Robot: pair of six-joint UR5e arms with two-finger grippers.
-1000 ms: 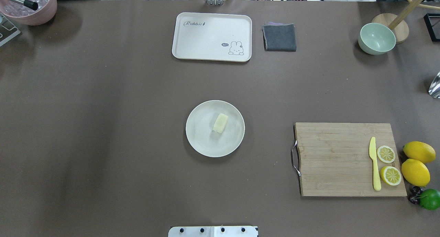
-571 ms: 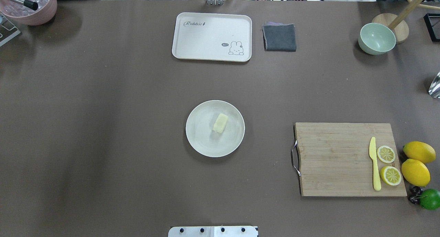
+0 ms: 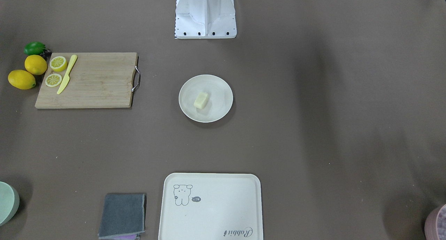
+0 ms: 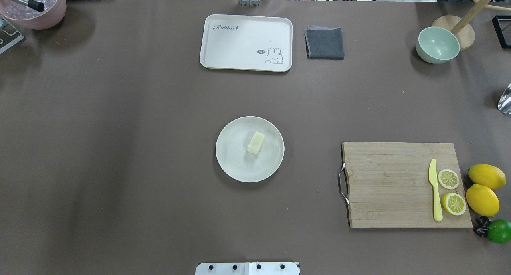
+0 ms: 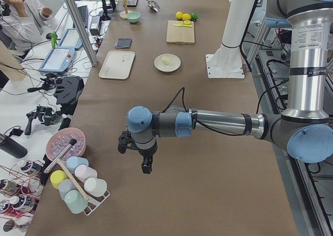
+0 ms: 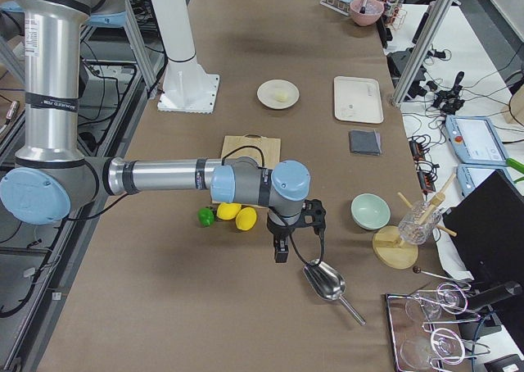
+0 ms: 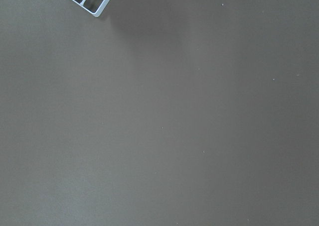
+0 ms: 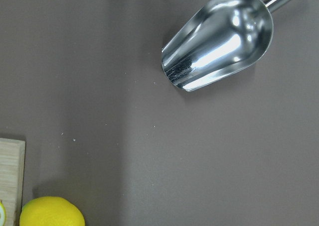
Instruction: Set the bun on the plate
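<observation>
The bun (image 4: 256, 142), a small pale yellow block, lies on the round off-white plate (image 4: 233, 163) at the middle of the table, with nothing touching it. The front-facing view shows the same bun (image 3: 201, 100) a little off the centre of the plate (image 3: 219, 111). Both arms are stretched out far from the plate. The left gripper (image 5: 145, 166) hangs over bare table near the cup rack, and the right gripper (image 6: 281, 253) hangs beside the metal scoop. Each shows only in a side view, so I cannot tell whether it is open or shut.
A cream tray (image 4: 246, 35) and a folded grey cloth (image 4: 325, 43) lie at the far edge. At the right are a green bowl (image 4: 437, 44), a cutting board (image 4: 391, 187) with a knife and lemon slices, whole lemons (image 4: 483, 199) and a metal scoop (image 8: 219, 42). A pink bowl (image 4: 36, 11) stands far left.
</observation>
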